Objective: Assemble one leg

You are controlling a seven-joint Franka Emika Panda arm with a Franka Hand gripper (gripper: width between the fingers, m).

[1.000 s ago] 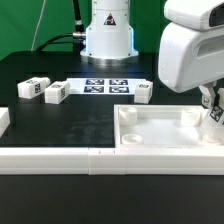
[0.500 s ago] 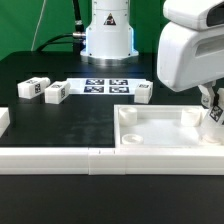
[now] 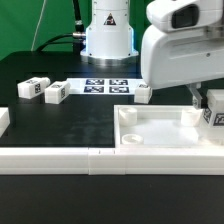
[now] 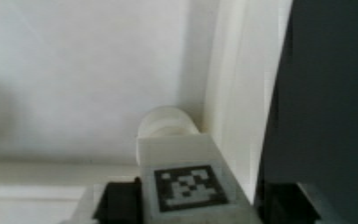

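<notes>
1. Grip state: my gripper [image 4: 190, 206] is closed on the leg [image 4: 190, 178]. In the wrist view the tagged block sits clamped between my fingers [image 4: 115, 205]. The grip is on its side faces, so the marker tag faces the camera and the rounded end is left free for insertion.
2. Location of the leg: in the exterior view the leg [image 3: 215, 116] hangs in my gripper [image 3: 206, 108] over the near right corner of the tabletop panel [image 3: 160, 135], at the exterior view's right edge. It is clear of the black table [image 3: 60, 125].
3. Alignment: the wrist view shows the free end over the panel floor, just beside the raised rim [image 4: 247, 70], with the table [image 4: 336, 80] beyond that rim. I judge this placement follows from the corner hole [image 3: 190, 116] lying close inside the rim. I cannot tell whether the tip touches the panel.
4. Remaining parts: two loose legs [image 3: 30, 88] [image 3: 55, 92] lie near the table's far edge toward the exterior view's left. A third [image 3: 143, 93] lies just beside the marker board [image 3: 107, 86]. All three are well apart from my working corner, so none obstructs it.
5. Step in hand (judgement): seating this leg in the corner hole. The next move calls for centring the tip on the hole before pressing down.
6. Risk (judgement): the tip may catch on the rim, or the leg may tilt in my grip.
</notes>
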